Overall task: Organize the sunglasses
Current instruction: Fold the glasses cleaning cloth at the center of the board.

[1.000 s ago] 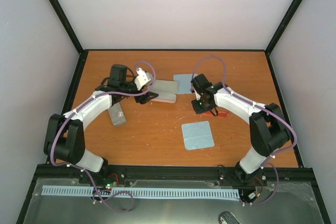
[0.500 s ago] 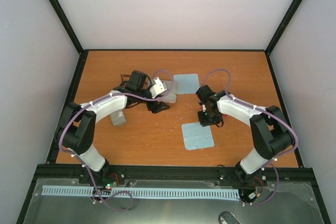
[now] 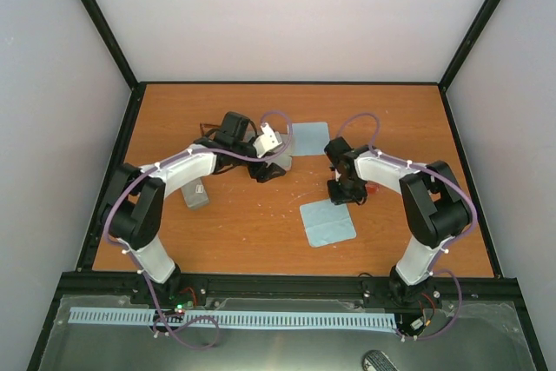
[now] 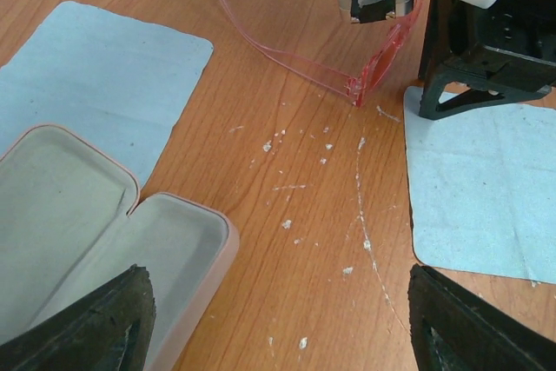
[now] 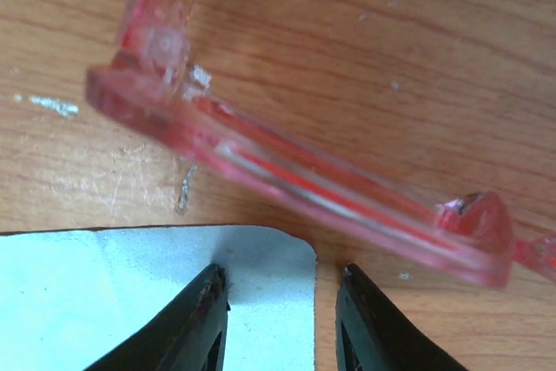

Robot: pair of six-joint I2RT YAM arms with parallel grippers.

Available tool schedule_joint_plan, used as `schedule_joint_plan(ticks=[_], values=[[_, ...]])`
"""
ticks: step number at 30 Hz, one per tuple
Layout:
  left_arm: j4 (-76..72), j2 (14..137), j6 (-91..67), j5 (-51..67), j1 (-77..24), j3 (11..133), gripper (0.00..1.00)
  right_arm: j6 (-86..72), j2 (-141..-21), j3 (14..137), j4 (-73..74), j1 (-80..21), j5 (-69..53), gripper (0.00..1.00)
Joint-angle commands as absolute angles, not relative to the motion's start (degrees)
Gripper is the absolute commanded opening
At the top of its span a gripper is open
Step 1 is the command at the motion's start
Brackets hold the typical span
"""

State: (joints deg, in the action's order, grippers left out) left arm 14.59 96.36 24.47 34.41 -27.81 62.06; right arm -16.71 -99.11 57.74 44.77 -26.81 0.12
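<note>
While right gripper [image 5: 282, 275] gapes | red sunglasses [image 5: 304, 193] lie just beyond it

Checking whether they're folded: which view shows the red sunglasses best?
Left wrist: the red sunglasses show an unfolded temple and part of the front. Right wrist gives only a blurry close-up of the front; top shows just a red sliver.

Translucent red-pink sunglasses [image 4: 382, 60], temples unfolded, resting on the wooden table [image 4: 287, 154], just beside a blue cloth [image 4: 486, 188]
</note>
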Motion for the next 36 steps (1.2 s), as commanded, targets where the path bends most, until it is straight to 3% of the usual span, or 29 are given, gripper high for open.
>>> schedule_joint_plan(ticks=[1,7,13,19,27,36], values=[[16.02,98.37,23.24,33.23,-29.79,65.59,0.79,-16.06,-101.91,58.07,43.47,-26.23,-1.04,0.30],[16.58,99.45,22.96,30.78,-32.44,66.02,0.79,-15.62,-102.41,56.65,44.15,-26.28,-2.61,0.21],[16.74,100.93,22.79,28.90,-35.14,66.49,0.79,-15.20,-102.71,54.87,43.46,-26.23,-4.10,0.03],[18.36,105.54,22.95,26.51,-37.53,70.56,0.79,-17.90,-100.19,54.23,42.86,-26.27,-4.55,0.03],[20.66,112.17,23.75,22.17,-41.50,74.73,0.66,-18.21,-100.25,55.58,43.34,-26.27,-3.34,0.03],[24.49,115.52,24.22,17.27,-43.57,76.23,0.62,-19.60,-101.39,58.48,43.06,-26.27,-4.12,0.03]])
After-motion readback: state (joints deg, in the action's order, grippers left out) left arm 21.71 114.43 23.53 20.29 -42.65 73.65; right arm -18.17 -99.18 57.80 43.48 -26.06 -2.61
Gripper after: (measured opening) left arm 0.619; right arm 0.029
